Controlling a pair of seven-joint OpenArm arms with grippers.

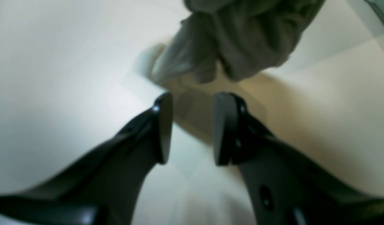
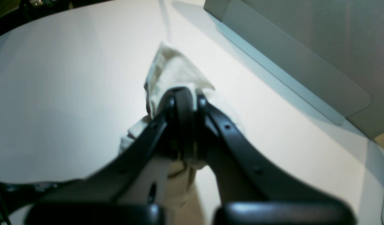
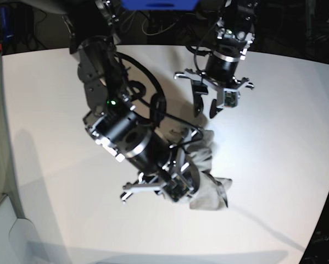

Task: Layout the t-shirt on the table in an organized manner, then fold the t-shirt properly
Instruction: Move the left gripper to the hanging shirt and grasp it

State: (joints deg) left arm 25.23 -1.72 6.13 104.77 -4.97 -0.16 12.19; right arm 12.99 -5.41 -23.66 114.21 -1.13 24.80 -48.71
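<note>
Right end effector (image 2: 183, 103) clamped on the bunched t-shirt (image 2: 173, 72); left end effector (image 1: 192, 128) parted and empty.

The t-shirt hangs crumpled from the right end effector's closed tips, its loose end trailing onto the white surface (image 3: 54, 121) below. The left end effector hovers apart from the cloth, the shirt (image 1: 242, 40) just ahead of its tips.

Bright overhead light washed out the white bench (image 3: 274, 110) in the base view, with soft shadows and bent edges. Both wrist views were blurred; the left gripper's fingers (image 1: 164, 128) and t-shirt (image 1: 242, 40) looked soft.
</note>
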